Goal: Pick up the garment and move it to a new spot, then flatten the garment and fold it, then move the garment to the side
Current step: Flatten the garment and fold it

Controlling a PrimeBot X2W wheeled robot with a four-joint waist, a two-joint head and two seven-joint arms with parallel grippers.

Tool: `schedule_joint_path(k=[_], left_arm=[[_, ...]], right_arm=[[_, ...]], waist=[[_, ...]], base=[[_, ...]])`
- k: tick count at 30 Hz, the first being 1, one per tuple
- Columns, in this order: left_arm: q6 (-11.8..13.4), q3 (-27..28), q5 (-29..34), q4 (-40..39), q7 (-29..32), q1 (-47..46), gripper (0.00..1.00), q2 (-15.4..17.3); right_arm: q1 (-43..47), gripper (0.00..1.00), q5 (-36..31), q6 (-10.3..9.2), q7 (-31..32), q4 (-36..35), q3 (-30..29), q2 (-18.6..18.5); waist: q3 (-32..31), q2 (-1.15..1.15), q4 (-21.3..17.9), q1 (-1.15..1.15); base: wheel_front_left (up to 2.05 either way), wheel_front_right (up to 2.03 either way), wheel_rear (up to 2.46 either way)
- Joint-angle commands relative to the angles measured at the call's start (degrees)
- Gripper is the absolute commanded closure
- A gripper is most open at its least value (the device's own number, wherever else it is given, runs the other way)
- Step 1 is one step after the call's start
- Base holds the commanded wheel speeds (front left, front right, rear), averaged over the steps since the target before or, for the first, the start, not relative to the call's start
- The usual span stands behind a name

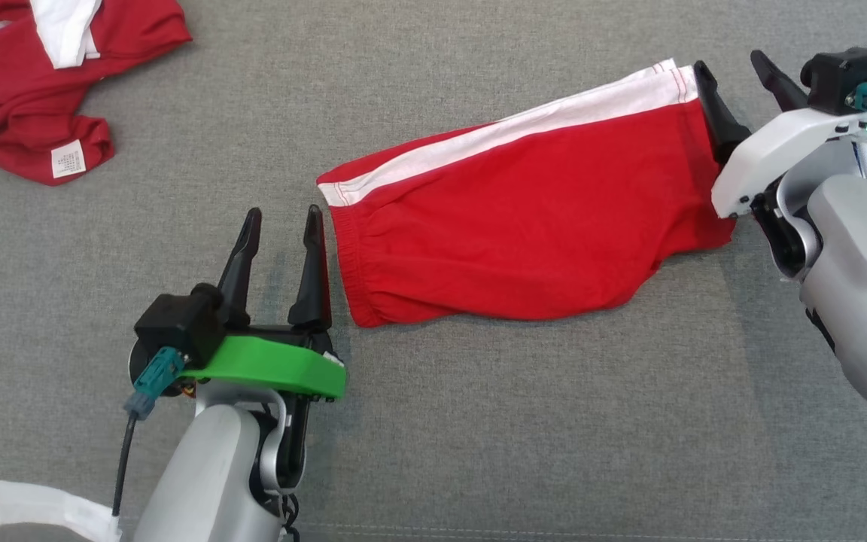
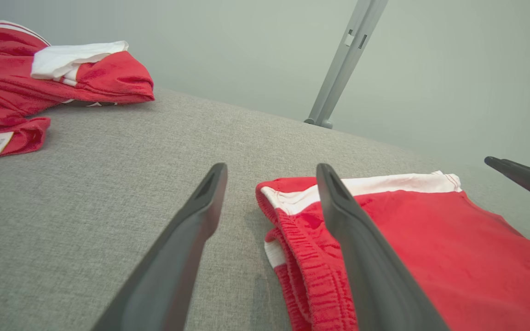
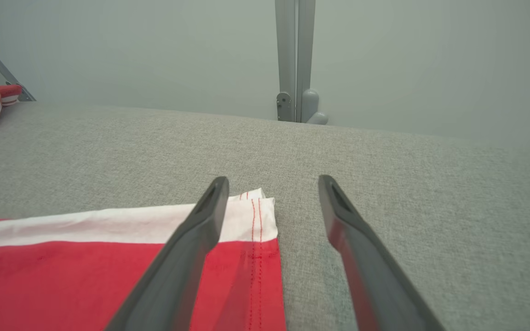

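Note:
The garment (image 1: 524, 218) is a pair of red shorts with a white side stripe, folded flat on the grey cloth surface. Its elastic waistband (image 2: 302, 257) points toward my left gripper (image 1: 283, 218), which stands open just left of that band with nothing between its fingers. My right gripper (image 1: 731, 68) is open at the hem end (image 3: 256, 220) of the shorts. One finger hovers over the hem corner and the other over bare cloth. Neither gripper holds the fabric.
A second red and white garment (image 1: 42, 75) lies crumpled at the far left corner, also visible in the left wrist view (image 2: 39, 82). A grey metal post (image 3: 295, 59) rises behind the surface's far edge. A white strip (image 1: 50, 512) lies by my left arm.

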Motion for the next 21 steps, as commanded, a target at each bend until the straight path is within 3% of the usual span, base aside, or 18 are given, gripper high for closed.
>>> schedule_joint_path(k=[1, 8, 21], left_arm=[[-0.2, 1.3, 1.3, -1.4, 0.0, 2.0, 0.0, 0.4], [-0.4, 6.5, 3.0, -4.9, 0.0, 8.3, 0.0, 0.0], [-1.4, 10.0, 4.2, -6.9, 0.0, 12.2, 0.0, -0.8]], right_arm=[[1.9, 0.0, 1.4, -0.1, 0.0, -0.2, 0.8, -0.5], [6.8, 0.0, 7.4, -0.1, 4.8, -0.2, 2.8, -1.3], [8.4, 0.0, 15.7, -0.1, 14.5, 3.8, 3.7, 1.1]], waist=[[-1.6, 0.35, -0.6, 0.0], [-3.8, 0.35, -0.8, 0.0], [-5.0, 0.35, 1.6, 0.0]], base=[[0.0, 0.0, 0.0], [0.0, 0.0, 0.0], [0.0, 0.0, 0.0]])
